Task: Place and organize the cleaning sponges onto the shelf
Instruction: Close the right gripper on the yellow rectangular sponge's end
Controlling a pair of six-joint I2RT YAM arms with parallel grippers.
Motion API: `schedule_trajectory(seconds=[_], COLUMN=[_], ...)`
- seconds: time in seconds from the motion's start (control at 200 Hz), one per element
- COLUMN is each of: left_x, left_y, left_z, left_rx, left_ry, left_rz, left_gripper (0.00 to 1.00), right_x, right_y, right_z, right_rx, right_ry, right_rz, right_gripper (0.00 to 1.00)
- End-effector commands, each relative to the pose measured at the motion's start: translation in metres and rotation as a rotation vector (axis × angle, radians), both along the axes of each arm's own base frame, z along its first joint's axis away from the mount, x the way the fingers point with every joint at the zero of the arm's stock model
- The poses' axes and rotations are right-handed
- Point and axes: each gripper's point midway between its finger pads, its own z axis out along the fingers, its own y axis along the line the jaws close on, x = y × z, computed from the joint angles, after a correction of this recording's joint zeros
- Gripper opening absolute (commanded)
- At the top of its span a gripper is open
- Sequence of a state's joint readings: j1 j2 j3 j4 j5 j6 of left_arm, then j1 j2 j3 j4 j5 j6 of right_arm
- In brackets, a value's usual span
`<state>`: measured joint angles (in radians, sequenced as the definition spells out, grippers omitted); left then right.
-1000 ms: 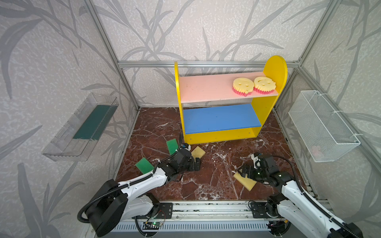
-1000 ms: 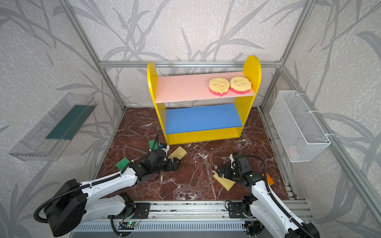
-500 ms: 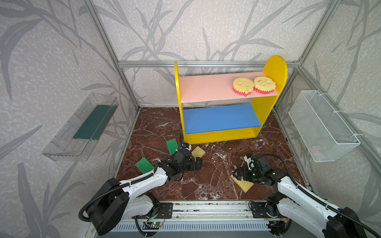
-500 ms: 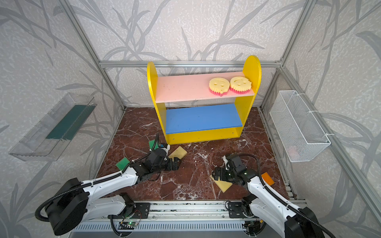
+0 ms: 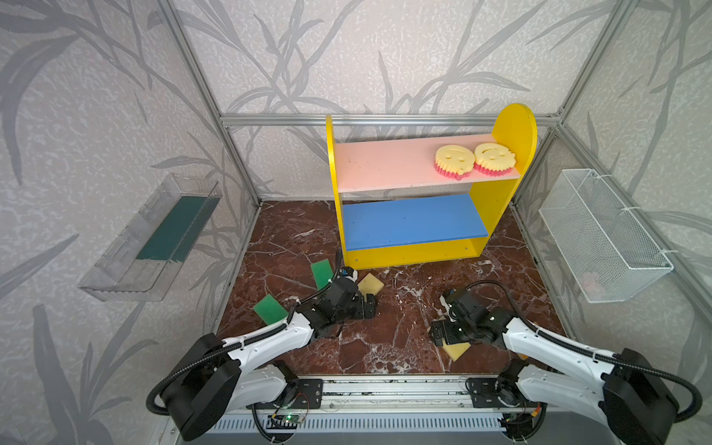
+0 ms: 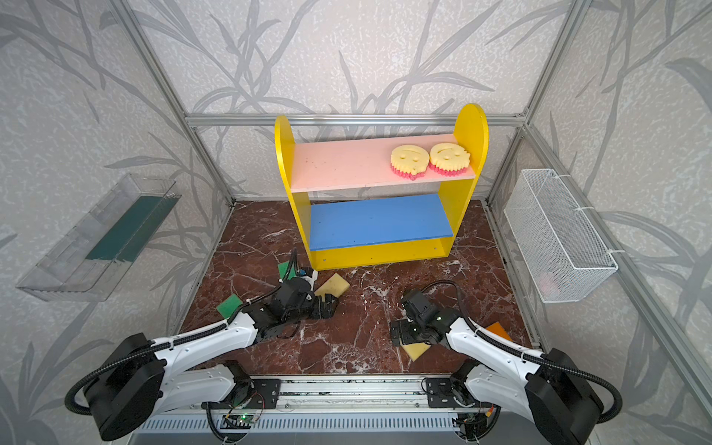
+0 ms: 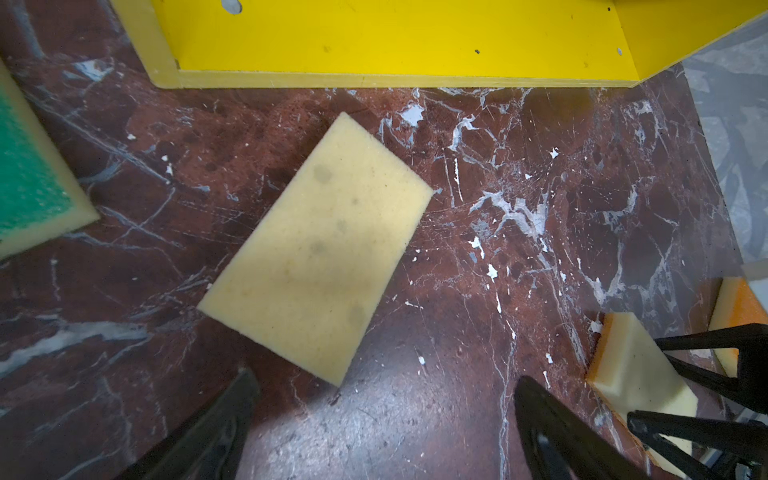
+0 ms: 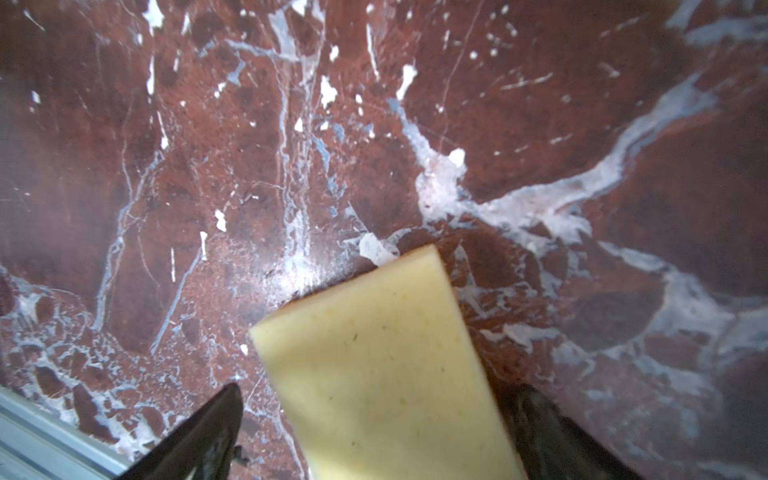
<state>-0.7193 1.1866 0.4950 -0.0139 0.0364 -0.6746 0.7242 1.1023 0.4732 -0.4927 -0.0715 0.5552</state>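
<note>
Well, both jaws wide; right straddles pale sponge (image 8: 386, 374), maybe touching

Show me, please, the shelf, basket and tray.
shelf (image 5: 385, 165): in a top view, bare pink board.
basket (image 5: 601, 231): in a top view, mesh wall.
tray (image 5: 173, 227): in a top view, green bottom.

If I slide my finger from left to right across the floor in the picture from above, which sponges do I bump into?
Green sponge → second green sponge → pale yellow sponge → second pale yellow sponge → orange sponge.
</note>
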Motion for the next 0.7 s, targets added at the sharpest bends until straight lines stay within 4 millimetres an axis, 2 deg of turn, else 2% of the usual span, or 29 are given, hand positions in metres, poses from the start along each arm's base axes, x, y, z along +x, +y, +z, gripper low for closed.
schedule_trajectory(seconds=[0.0, 0.08, 0.255, 0.355, 0.695], left_x=[0.002, 0.003, 0.001, 0.001, 0.001], left_y=[-0.002, -0.002, 0.0, 0.001, 0.005], left_z=[0.01, 0.011, 0.011, 0.012, 0.016], left_rx=[-0.021, -0.021, -0.026, -0.029, -0.029], left_ry=[-0.021, -0.025, -0.029, -0.034, -0.047], left_rz=[0.006, 0.009, 0.013, 0.015, 0.023], left_gripper=[0.99, 0.99, 0.99, 0.99, 0.99], right_x=[-0.004, -0.003, 0.004, 0.01, 0.043], right_y=[-0.007, -0.006, -0.004, 0.0, 0.023], right_z=[-0.002, -0.003, -0.005, -0.006, -0.002], right_rx=[-0.107, -0.143, -0.176, -0.188, -0.242], right_ry=[0.009, 0.016, 0.024, 0.024, 0.016], right_rz=[0.031, 0.039, 0.025, 0.027, 0.038], right_gripper=[0.99, 0.98, 0.8, 0.75, 0.71])
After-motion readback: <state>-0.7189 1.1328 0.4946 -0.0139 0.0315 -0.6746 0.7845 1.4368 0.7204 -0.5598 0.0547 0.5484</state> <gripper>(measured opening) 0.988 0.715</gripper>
